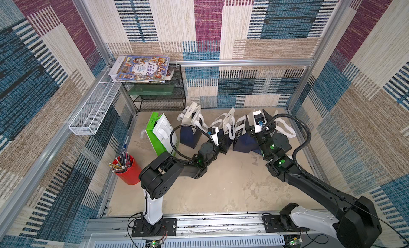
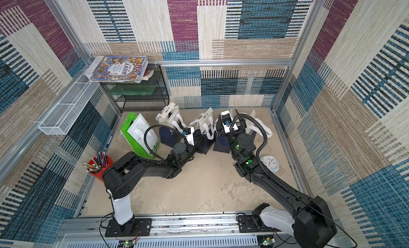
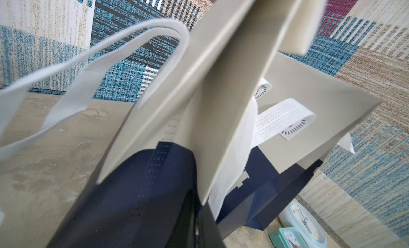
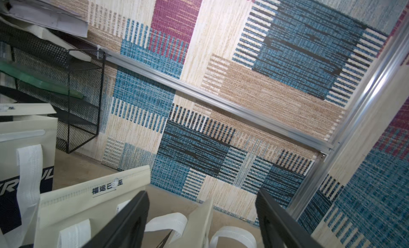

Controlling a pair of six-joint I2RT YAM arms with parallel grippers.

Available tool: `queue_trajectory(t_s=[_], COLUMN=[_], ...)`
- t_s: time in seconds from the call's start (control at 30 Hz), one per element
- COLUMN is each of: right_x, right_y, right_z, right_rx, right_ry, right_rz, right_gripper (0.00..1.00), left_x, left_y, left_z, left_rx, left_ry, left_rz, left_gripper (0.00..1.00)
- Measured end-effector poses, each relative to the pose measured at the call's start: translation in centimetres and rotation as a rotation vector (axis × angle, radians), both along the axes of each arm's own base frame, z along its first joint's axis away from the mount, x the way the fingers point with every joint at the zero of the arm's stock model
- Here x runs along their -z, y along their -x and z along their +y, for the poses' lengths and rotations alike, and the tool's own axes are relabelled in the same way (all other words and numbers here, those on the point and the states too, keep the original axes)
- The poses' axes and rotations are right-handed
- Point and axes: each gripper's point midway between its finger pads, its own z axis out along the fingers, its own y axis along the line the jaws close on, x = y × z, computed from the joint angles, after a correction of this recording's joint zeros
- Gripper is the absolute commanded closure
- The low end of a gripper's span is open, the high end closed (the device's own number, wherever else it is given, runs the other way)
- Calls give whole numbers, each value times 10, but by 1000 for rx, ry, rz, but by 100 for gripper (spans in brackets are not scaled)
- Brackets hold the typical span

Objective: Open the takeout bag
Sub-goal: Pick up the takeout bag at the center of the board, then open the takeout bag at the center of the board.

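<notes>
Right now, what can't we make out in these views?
- Left gripper: fingertips hidden in both top views behind its wrist camera and the middle takeout bag. The left wrist view is blurred bag wall, so the grip is unconfirmed.
- Inside that bag: no view looks in.
- Clock: partly behind the right arm in a top view, and cut by the frame edge in the left wrist view.
- Bag lettering: right wrist view, cut by the frame edge.
</notes>
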Motion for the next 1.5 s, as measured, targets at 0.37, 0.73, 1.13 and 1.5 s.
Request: queue_trajectory(t_s=[0.37,0.73,1.13,1.5], right_x=[47,42,42,45], right_y=[14,6,0,7], right_z=[64,90,93,98], right_rx=[-182,-181,-172,-214], right_ry=[281,388,393,388], right_rz=[-67,-139,-130,-130], right_gripper=[21,22,25,25], left_x=[-4,-13,-19,-28], left_y=[5,17,23,27], left_z=[-5,-6,3,7], left_rx=[13,24,7,5], left_ry=[-10,-47,-62,-63], left_rz=[-20,-69,-89,-102], left_gripper=[100,100,100,100])
